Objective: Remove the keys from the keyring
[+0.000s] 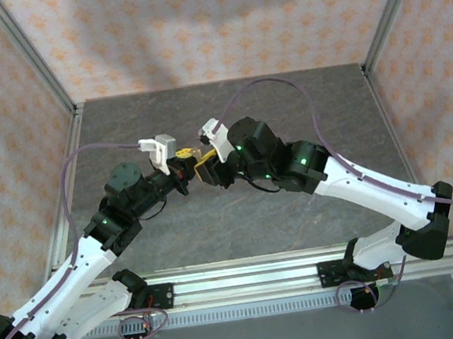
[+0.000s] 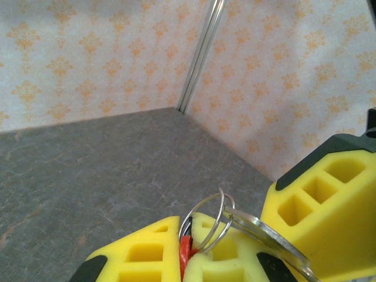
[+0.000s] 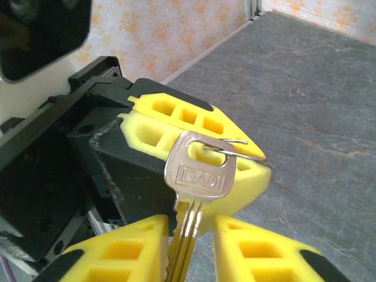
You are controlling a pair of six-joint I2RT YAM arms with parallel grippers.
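Note:
The silver keyring (image 2: 205, 226) is pinched between the yellow foam pads of my left gripper (image 2: 187, 249), which is shut on it, with a red piece (image 2: 185, 254) in the same pinch. A silver key (image 3: 200, 170) stamped DAD hangs from the keyring (image 3: 244, 151) by its head. Its blade runs down between the pads of my right gripper (image 3: 191, 247). The blade lies against the left pad, with a gap to the right pad, so those jaws stand open around it. In the top view both grippers, left (image 1: 185, 168) and right (image 1: 203, 168), meet above the table's middle.
The grey stone-look table (image 1: 285, 103) is boxed in by patterned walls and aluminium frame posts (image 1: 37, 61). A metal rail (image 1: 290, 274) carrying both arm bases runs along the near edge. A purple cable (image 1: 282, 87) loops over the right arm.

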